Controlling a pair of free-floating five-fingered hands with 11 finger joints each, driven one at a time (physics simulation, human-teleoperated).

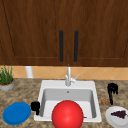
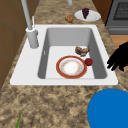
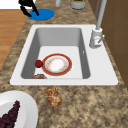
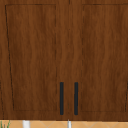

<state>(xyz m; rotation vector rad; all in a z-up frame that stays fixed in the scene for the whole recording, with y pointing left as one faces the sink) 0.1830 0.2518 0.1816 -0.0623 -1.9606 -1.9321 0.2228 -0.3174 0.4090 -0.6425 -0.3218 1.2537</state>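
Observation:
My left hand hangs just off the sink's front left corner, beside a blue plate. It holds nothing, and its fingers are spread. It also shows above the blue plate as the left hand in the right side view. My right hand floats over the counter right of the sink, fingers hanging loosely, above a brown pastry. In the basin lie a red bowl with a white inside, a small red apple and a brown piece of food.
A white plate with dark grapes sits at the front right. The faucet stands behind the basin. A potted plant and a white post stand at the back left. Dark-handled cabinet doors hang above.

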